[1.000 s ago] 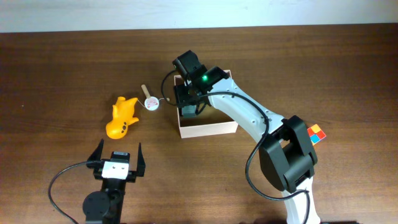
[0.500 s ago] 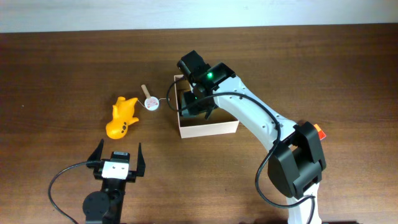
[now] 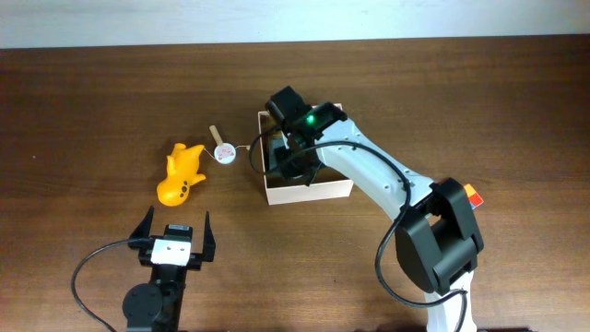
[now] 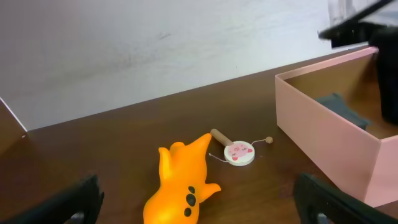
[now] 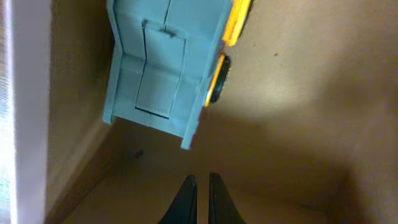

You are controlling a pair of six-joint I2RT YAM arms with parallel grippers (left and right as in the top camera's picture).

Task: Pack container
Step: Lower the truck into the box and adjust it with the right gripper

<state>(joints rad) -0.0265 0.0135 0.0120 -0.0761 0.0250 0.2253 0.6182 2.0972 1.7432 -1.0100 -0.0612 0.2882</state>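
Note:
The container (image 3: 310,192) is a shallow white box with a tan inside (image 5: 298,93), standing mid-table; its pale wall (image 4: 323,146) also shows in the left wrist view. A blue-grey toy with yellow wheels (image 5: 165,62) lies on its floor by the left wall. My right gripper (image 3: 293,164) reaches down into the box, shut on nothing (image 5: 200,186), a short way from that toy. My left gripper (image 3: 175,231) rests near the table's front edge, wide open and empty (image 4: 202,196).
An orange animal toy (image 3: 182,173) (image 4: 183,183) lies left of the box. A small round rattle drum on a stick (image 3: 224,151) (image 4: 239,152) sits between them. A colourful cube (image 3: 471,196) peeks out behind the right arm.
The right gripper's jaws have closed on nothing inside the box, and its wrist has shifted slightly. The left arm has not moved.

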